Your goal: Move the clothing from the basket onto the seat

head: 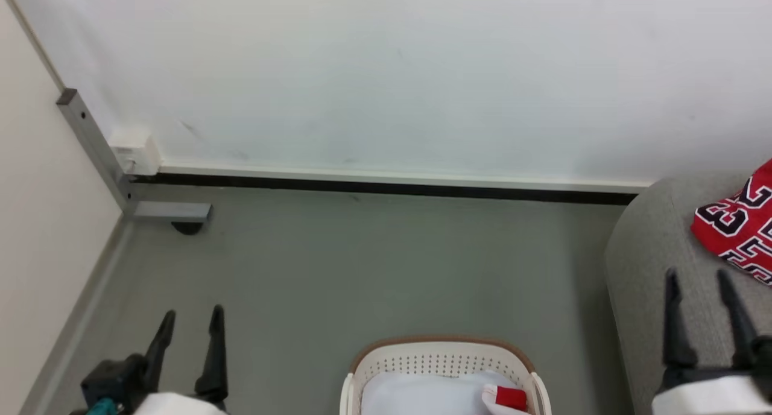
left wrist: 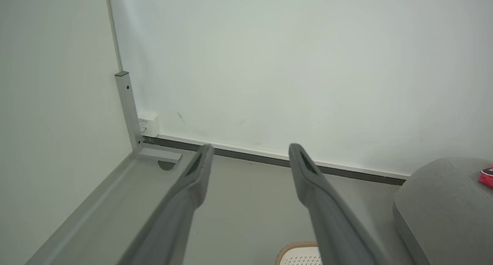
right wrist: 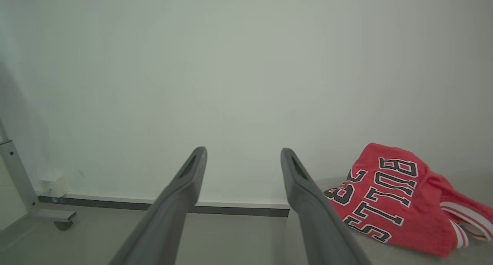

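Jaws wide and empty on the left gripper [head: 193,311] and right gripper [head: 696,274]. The jersey [head: 739,222] lies on the seat [head: 648,258]. A red garment [head: 512,397] peeks from the basket [head: 443,341], right end, probably nearer the right gripper, its long axis cropped.

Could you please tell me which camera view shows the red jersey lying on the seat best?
The right wrist view: the red jersey lies nearly whole on the seat, with its lettering, number 23 and striped trim clear. The head view cuts it off at the right edge; the left wrist view catches a red sliver.
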